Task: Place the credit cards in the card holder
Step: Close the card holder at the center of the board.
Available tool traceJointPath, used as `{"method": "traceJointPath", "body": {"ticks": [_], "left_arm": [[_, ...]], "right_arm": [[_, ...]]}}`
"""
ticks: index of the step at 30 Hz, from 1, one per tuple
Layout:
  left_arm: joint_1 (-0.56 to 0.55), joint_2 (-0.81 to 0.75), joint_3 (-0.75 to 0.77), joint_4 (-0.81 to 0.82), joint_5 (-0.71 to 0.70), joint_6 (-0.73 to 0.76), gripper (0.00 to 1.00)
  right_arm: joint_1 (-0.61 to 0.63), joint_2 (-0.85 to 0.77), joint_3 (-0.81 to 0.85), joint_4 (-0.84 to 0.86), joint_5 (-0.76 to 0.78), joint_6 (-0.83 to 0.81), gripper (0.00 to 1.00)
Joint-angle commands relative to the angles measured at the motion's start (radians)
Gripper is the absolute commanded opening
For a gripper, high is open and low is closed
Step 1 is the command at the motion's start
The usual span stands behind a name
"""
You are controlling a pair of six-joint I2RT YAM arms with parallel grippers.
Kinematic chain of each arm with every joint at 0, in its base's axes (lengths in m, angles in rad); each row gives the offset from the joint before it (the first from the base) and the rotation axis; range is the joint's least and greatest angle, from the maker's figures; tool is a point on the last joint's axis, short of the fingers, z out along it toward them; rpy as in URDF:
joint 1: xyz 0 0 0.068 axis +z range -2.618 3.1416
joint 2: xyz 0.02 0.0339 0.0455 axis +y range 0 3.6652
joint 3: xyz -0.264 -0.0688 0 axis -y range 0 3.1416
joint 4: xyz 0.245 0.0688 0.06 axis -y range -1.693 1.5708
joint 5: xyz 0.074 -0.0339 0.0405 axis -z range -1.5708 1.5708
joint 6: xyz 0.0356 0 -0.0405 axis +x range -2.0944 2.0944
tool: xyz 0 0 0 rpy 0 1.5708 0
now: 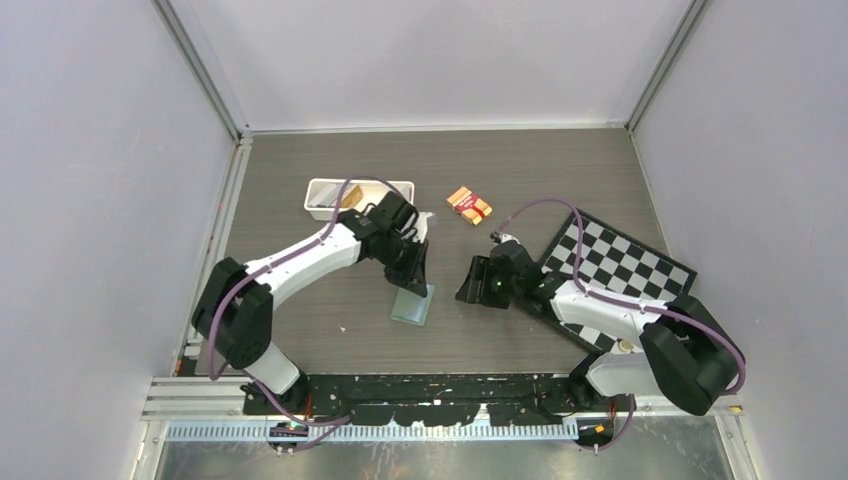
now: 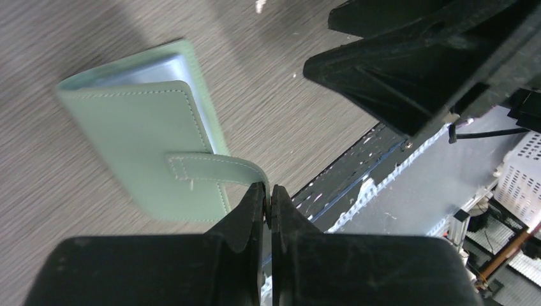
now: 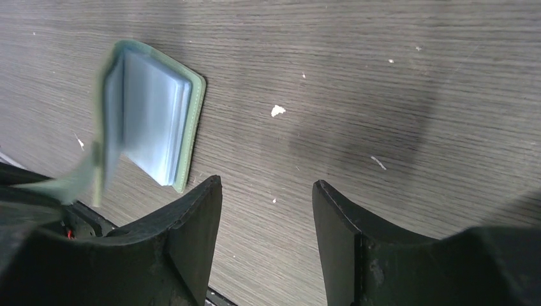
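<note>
The sage-green card holder (image 1: 412, 305) lies on the table between the two arms. My left gripper (image 2: 268, 189) is shut on the tip of its clasp tab (image 2: 210, 169), which arches up from the cover (image 2: 140, 140). In the right wrist view the cover stands lifted off the blue-grey inner pockets (image 3: 153, 115). My right gripper (image 3: 268, 185) hovers open just right of the holder, with only bare table between its fingers; it also shows from above (image 1: 475, 285). A tan credit card (image 1: 350, 197) shows inside the white tray, with pale greyish flat items beside it.
The long white tray (image 1: 325, 185) stands at the back left behind the left arm. An orange-and-red packet (image 1: 469, 205) lies at the back centre. A chessboard (image 1: 625, 262) lies under the right arm. The table's near edge and metal rail (image 2: 383, 159) run close to the holder.
</note>
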Motion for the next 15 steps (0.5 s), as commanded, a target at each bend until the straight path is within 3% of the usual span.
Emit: {"method": "traceJointPath", "body": {"ticks": [1,5,9,12,15], "left_arm": [[-0.046,0.055,-0.068,0.217,0.093,-0.103,0.05],[-0.060,0.057,-0.079,0.263,0.110,-0.106,0.21],[-0.060,-0.064,-0.073,0.274,0.074,-0.082,0.55],[-0.059,-0.158,-0.070,0.252,0.033,-0.058,0.72],[-0.040,-0.219,-0.058,0.173,-0.041,-0.025,0.80]], "right_arm": [[-0.004,-0.062,-0.009,0.062,0.004,0.018,0.60],[-0.003,-0.107,-0.019,0.043,0.033,0.018,0.61],[-0.003,-0.159,-0.028,0.023,0.070,0.025,0.61],[-0.003,-0.187,-0.024,0.014,0.066,0.029,0.62],[-0.003,-0.188,-0.009,0.008,0.042,0.037,0.63]]}}
